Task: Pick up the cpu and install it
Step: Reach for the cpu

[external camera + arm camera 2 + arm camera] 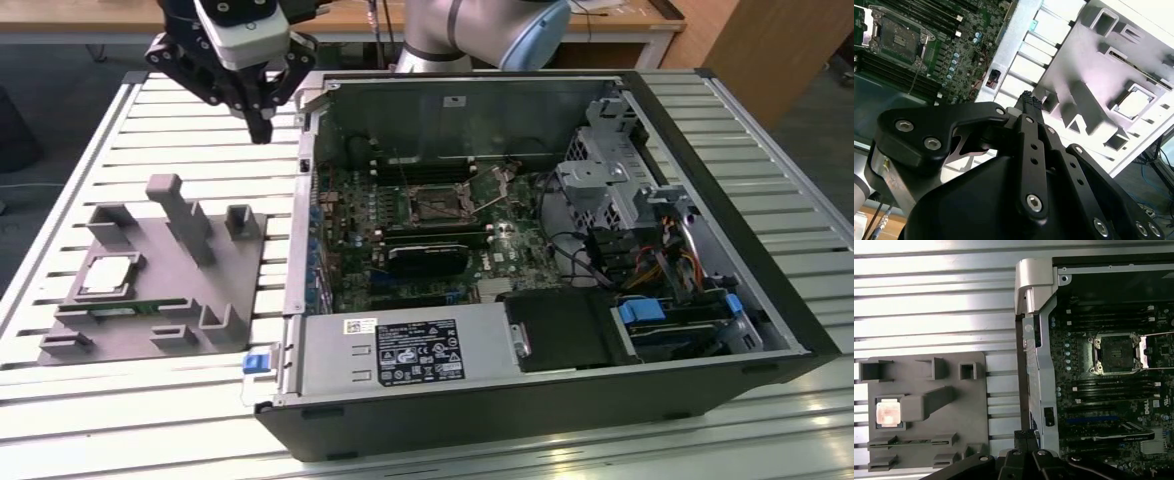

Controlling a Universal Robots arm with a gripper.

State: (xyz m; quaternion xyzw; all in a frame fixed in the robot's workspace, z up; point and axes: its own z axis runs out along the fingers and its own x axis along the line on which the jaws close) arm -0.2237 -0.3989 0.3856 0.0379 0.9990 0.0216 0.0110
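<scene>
The cpu lies flat in a square recess of the grey holder block on the slatted table, at the exterior view's left. Both wrist views show its shiny top, cpu and cpu. My gripper hangs above the table beyond the block, beside the open computer case's wall. Its fingers are shut together with nothing between them, gripper, gripper. The open black socket sits on the motherboard inside the case, socket.
The open computer case fills the exterior view's right, with drive cages, cables and a power supply. A green memory stick lies in a slot of the holder block. A tall grey post rises from the block.
</scene>
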